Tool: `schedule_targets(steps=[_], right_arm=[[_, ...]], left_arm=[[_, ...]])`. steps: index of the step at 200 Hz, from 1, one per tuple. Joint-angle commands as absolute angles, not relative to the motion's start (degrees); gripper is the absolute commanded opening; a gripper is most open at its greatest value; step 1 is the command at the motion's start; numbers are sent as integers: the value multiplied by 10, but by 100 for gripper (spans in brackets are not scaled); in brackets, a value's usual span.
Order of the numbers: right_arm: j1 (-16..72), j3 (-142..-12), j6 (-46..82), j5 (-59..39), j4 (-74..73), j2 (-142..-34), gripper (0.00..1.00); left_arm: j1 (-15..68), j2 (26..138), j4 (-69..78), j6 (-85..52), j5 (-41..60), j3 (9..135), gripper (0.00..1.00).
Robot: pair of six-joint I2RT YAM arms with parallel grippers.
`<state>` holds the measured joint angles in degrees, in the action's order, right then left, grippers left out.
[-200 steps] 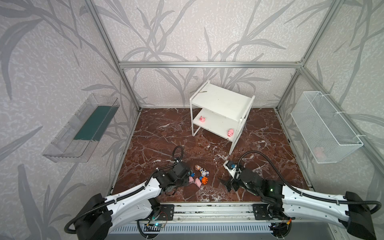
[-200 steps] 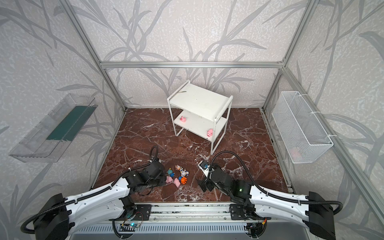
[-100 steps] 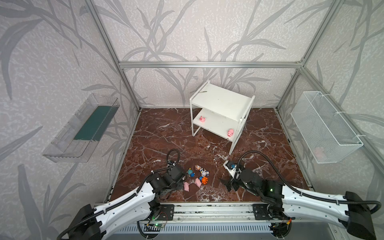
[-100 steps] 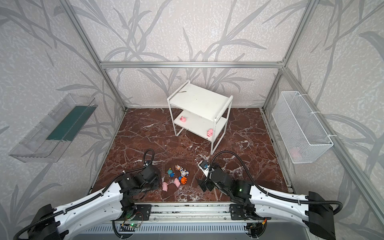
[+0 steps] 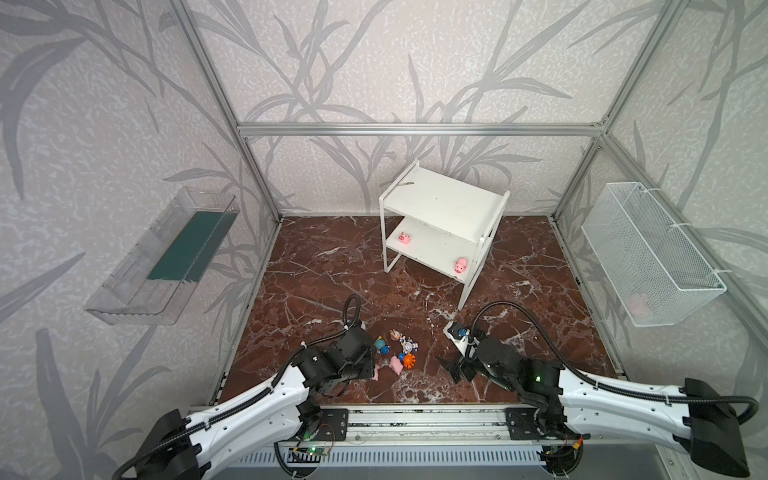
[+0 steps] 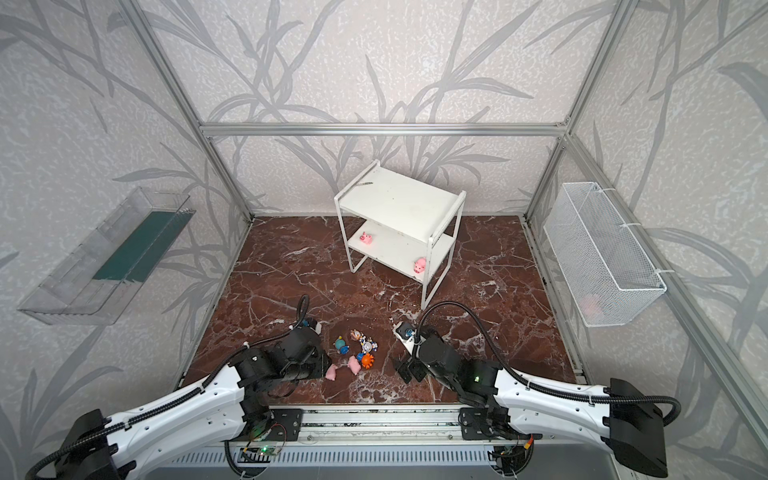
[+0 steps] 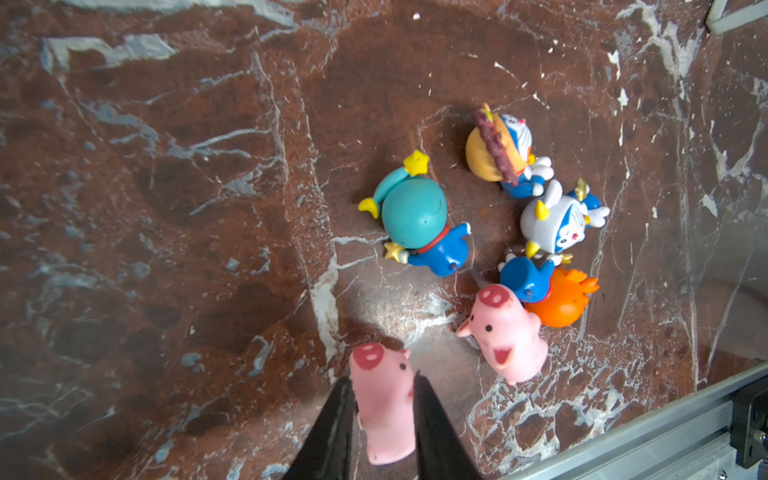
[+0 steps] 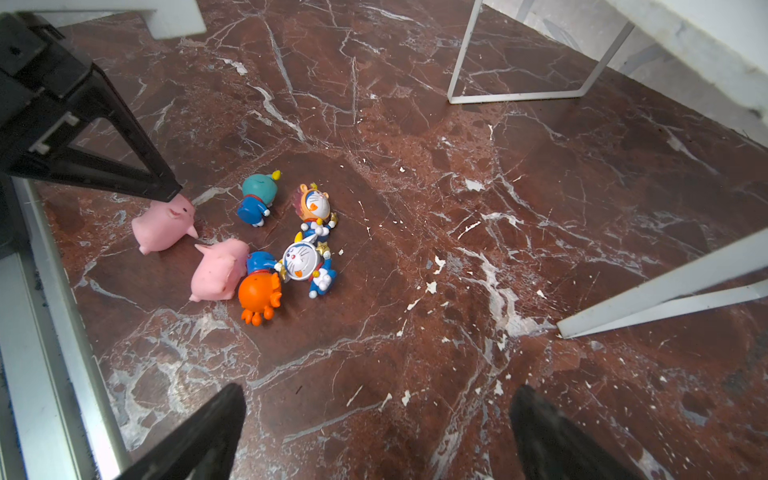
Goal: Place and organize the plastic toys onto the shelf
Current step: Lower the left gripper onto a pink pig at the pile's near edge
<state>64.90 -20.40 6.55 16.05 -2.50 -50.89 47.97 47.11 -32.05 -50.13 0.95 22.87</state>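
Grip: left claw (image 7: 382,382) pinched on the flanks of a round pink plastic pig (image 7: 384,411), low over the red-brown marble floor (image 5: 332,270) near its front edge; whether the pig is lifted clear I cannot tell; its long axis runs along the jaws, snout pointing out past the tips.

Just right of it a second pink pig (image 7: 505,332) lies loose on the floor, touching the orange-capped figurine (image 7: 561,305); close by are the teal-capped figurine (image 7: 415,212), the brown-maned figurine (image 7: 494,145) and the white-and-gold figurine (image 7: 552,224), all blue-and-white plastic, in one close cluster.

Small white two-tier shelf (image 5: 444,199) stands beyond and to the right of the left claw, well apart, across open floor at the back; the carry turns on that bearing, in my judgement.

Right claw (image 8: 378,399) is spread wide, holding nothing, right of the cluster; it is the nearer one to the shelf's front leg, but the left claw has the pig.

Count:
- Pigs, five: one pinched; one on the floor; one in the wire basket on the right wall; two on the shelf's lower board, the left-end pig (image 5: 404,237) and the right-corner pig (image 5: 461,264), with bare board between.
- Figurines, four: all on the floor.
- Top board bare.
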Motion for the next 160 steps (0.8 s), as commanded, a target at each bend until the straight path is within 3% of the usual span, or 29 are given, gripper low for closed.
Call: schedule_targets(steps=[1,65,109,160], right_arm=[[652,-205,60,170,-40,-509,99],[652,-202,62,173,-40,-509,99],[652,-201,63,173,-38,-505,99],[652,-197,65,175,-33,-495,99]], left_arm=[[481,474,-363,-522,-9,230,26],[481,493,-382,-540,-19,213,25],[481,452,-471,-580,-97,224,23],[482,435,-456,-571,-70,218,23]])
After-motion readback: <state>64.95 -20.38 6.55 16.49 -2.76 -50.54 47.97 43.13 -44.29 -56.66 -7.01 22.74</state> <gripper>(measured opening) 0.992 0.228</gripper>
